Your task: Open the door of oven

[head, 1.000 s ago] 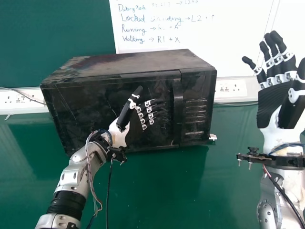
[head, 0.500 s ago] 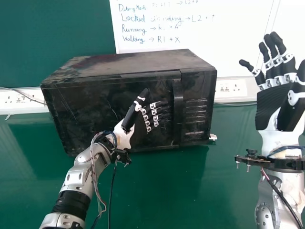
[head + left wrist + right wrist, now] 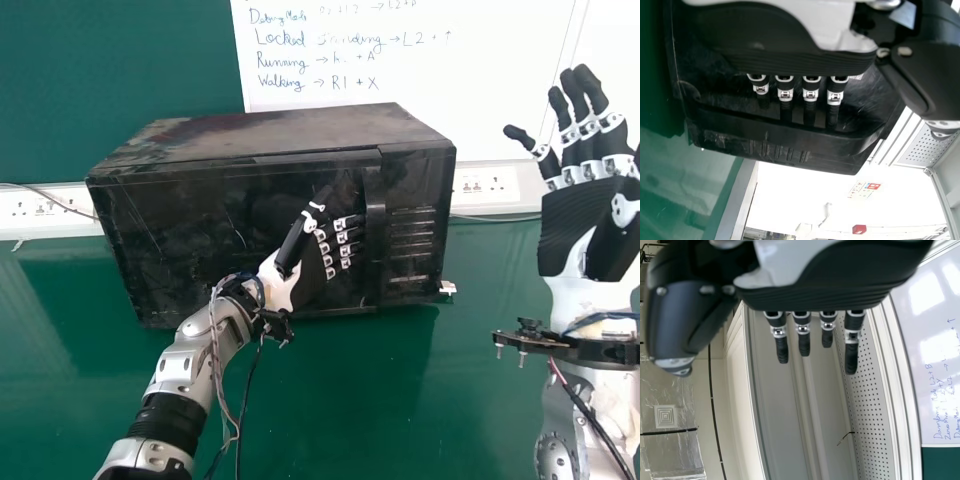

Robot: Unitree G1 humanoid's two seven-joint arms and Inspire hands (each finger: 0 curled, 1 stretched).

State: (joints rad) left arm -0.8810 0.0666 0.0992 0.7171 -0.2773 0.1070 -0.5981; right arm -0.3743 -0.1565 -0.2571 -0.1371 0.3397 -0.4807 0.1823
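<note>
In the head view, my left hand [image 3: 312, 265] is in front of the black oven's shut door [image 3: 200, 230], its fingers straight and their tips at the left side of the vertical handle [image 3: 374, 230]. The left wrist view has the straight fingers of my left hand [image 3: 785, 95] reaching to the handle bar [image 3: 770, 131]; whether they touch it I cannot tell. My right hand [image 3: 575, 220] is raised at the right, away from the oven, with fingers extended; in the right wrist view my right hand [image 3: 803, 337] holds nothing.
The oven stands on a green table [image 3: 340, 400] against the wall. A whiteboard [image 3: 400, 120] is behind it, with wall sockets [image 3: 485, 184] to the right and more sockets [image 3: 40, 208] to the left. A cable hangs from my left wrist.
My left hand has moved to the right across the door, bringing its fingertips up to the handle. The right hand has barely shifted, and the oven has not moved.
</note>
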